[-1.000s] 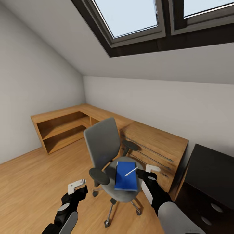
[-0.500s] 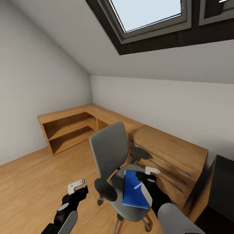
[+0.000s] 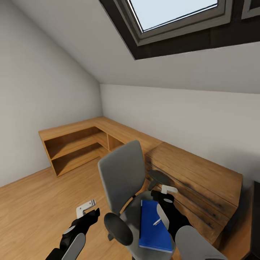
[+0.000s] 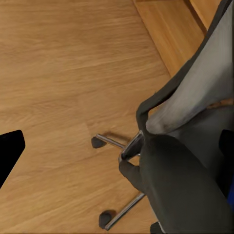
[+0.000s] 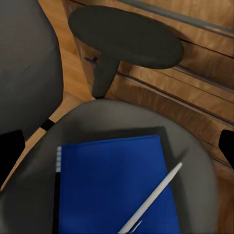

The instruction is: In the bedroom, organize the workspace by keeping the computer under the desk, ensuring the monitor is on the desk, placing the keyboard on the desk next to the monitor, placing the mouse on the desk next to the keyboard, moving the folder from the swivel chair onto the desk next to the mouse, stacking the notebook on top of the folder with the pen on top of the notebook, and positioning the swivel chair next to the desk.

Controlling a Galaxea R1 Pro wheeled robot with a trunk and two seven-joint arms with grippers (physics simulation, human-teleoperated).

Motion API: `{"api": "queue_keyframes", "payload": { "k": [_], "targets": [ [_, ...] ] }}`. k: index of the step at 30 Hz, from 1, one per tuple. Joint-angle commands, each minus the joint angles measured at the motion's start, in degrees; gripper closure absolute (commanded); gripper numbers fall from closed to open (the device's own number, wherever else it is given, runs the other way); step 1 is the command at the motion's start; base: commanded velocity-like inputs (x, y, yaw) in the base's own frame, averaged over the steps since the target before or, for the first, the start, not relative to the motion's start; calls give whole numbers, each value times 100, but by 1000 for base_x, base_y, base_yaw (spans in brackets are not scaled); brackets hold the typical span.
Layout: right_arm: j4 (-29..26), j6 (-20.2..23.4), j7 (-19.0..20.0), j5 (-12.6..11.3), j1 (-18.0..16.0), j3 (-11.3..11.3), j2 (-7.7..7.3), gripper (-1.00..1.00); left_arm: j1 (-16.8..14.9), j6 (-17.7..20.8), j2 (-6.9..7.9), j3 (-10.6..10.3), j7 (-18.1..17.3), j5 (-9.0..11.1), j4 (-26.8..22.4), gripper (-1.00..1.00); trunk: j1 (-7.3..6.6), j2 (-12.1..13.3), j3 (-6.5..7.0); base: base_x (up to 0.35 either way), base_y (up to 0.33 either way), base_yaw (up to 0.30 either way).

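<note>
Nearest the robot, head view: left gripper (image 3: 87, 209) low over the wood floor (image 3: 32, 195), beside the swivel chair (image 3: 121, 173), holding nothing. Its fingers are not resolved well enough; cannot tell whether they are apart or together. Right gripper (image 3: 167, 191) hangs above the chair seat. In the right wrist view its two dark fingertips sit at opposite picture edges, so it is spread wide and empty.

On the seat: folder (image 3: 154, 231), flat, bright blue. The spiral-like white binding along one edge in the right wrist view suggests the blue face may be the notebook lying on the folder; cannot separate the two. Pen (image 3: 156, 221) lies diagonally on the blue cover, loose.

Handling judgement: pen is light, thin, smooth, likely to roll or slide if the stack tilts. Take it first, across the mid-shaft, fingers closing perpendicular to its length. Folder is thin, stiff-ish and lies flush on soft upholstery, so there is little edge to get under; best hold is an edge overhanging or nearest the seat rim, pinching cover top and bottom. The chair is on casters and may roll if pushed.

Farther: armrest (image 5: 126, 35), then light wooden cabinets (image 3: 196, 180) along the wall, skylight (image 3: 173, 12) above.
</note>
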Motion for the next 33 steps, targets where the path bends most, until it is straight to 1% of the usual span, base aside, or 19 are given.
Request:
{"api": "queue_keyframes", "payload": {
  "k": [1,4,10,14,15,16,17,19,20,21,22,23,24,25,27,28,29,30,33],
  "targets": [
    [-9,23,-12,-31,-2,-12,4,-100,-6,5,7,-11,49,32,-33,-100,1,-5,-7,51,1,0],
    [0,23,-12,-31,-2,-7,4,-100,-6,-5,7,16,79,42,-151,-100,1,-5,-7,32,0,0],
    [5,25,-13,-21,-2,7,4,-100,-6,-14,7,278,108,149,-293,-100,133,-246,-115,7,0,0],
    [29,29,-16,-15,-2,13,4,-100,-6,-12,10,389,111,209,-305,-100,221,-406,-187,1,0,0],
    [154,25,-18,-14,-2,19,4,-100,-6,-14,34,597,110,242,-305,-100,243,-446,-205,0,0,0],
    [193,25,-19,-14,-4,22,4,-100,-6,-14,39,671,109,256,-302,-100,265,-486,-223,0,0,0],
    [262,26,-19,-14,-6,29,4,-100,-6,-11,47,828,107,292,-298,-100,287,-526,-241,0,0,0],
    [351,34,-20,-13,-9,36,4,-100,-6,-2,56,1118,98,407,-295,-100,331,-607,-277,0,0,0],
    [365,42,-20,-13,-9,37,4,-100,-6,1,59,1185,96,444,-292,-100,353,-647,-295,0,0,0],
    [397,66,-20,-13,-12,39,4,-100,-6,9,64,1388,87,577,-285,-100,375,-687,-313,0,0,0],
    [413,81,-20,-13,-13,38,4,-100,-6,14,66,1510,84,678,-276,-100,397,-727,-331,0,0,0],
    [480,102,-20,-16,-17,35,-12,-100,-6,50,72,1683,69,840,-154,-100,419,-767,-348,0,0,0],
    [534,105,-20,-19,-19,32,-33,-100,-6,86,79,1711,64,866,-54,-100,441,-807,-366,0,0,0],
    [689,108,-20,-25,-28,28,-81,-100,-8,221,128,1805,51,918,245,-100,463,-847,-384,0,0,0],
    [839,110,-20,-28,-37,25,-113,-100,-15,509,276,1966,-5,1013,629,-100,507,-928,-420,0,0,0],
    [877,110,-20,-29,-40,25,-120,-100,-23,681,331,2014,-90,1123,776,-100,529,-968,-438,0,0,0],
    [917,111,-20,-30,-43,26,-127,-100,-66,944,390,2061,-291,1335,948,-100,551,-1008,-456,0,0,0],
    [926,109,-20,-30,-44,25,-129,-100,-89,1024,416,2071,-361,1402,998,-100,572,-1048,-474,0,0,0],
    [954,104,-20,-31,-45,27,-133,-100,-189,1302,575,2102,-620,1631,1232,-100,638,-1168,-528,0,0,0]
  ]
}}
